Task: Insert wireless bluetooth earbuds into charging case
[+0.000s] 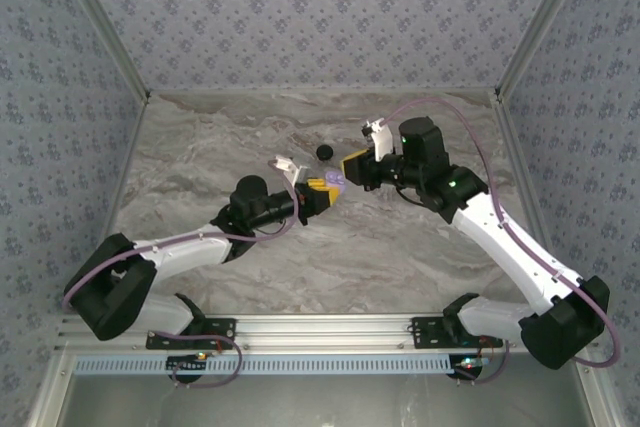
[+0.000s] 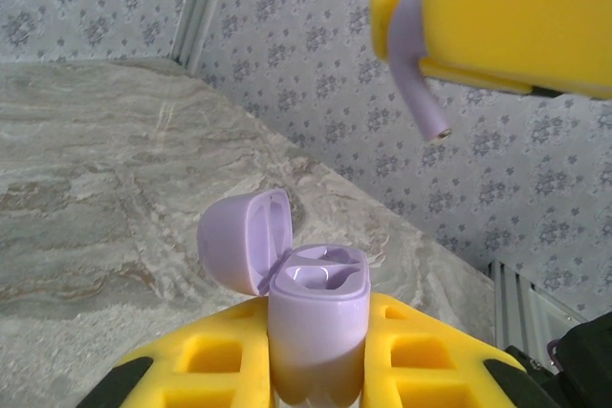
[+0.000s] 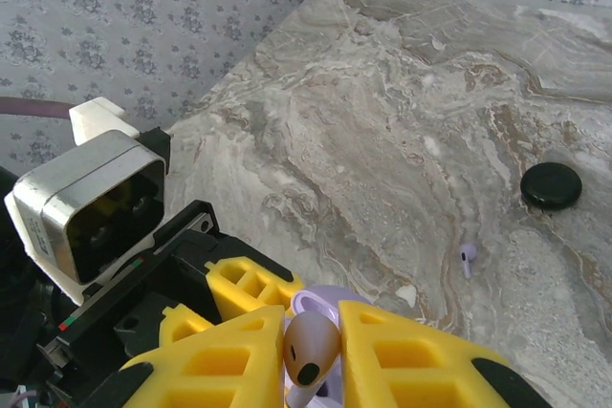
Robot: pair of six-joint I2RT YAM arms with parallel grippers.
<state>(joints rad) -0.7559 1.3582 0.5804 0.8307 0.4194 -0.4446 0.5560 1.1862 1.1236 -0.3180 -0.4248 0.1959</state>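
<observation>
Surface: a grey-veined marble tabletop [image 1: 250, 257] is seen under both arms.
Hidden: in the top view, the things held are reduced to a lavender speck between the yellow fingers; whether the case's wells are filled cannot be told.
Cut off: the case's base is cropped by the lower edge of the left wrist view.
Left gripper: the left gripper [image 1: 322, 193] is closed on the charging case [image 2: 318, 317], which is lavender and held upright above mid-table, with its lid [image 2: 247, 236] standing open.
Right gripper: the right gripper [image 3: 311, 355] is clamped narrowly on a lavender earbud [image 3: 308, 349], which is held just beside the open case.
Loose earbud: a second earbud [image 3: 468, 259] is seen lying on the marble, near a black disc [image 3: 551, 185] but apart from it.
Room: the table is enclosed by walls [image 1: 320, 7] papered in a small floral print; an aluminium rail [image 1: 320, 327] is fixed along the near edge.
</observation>
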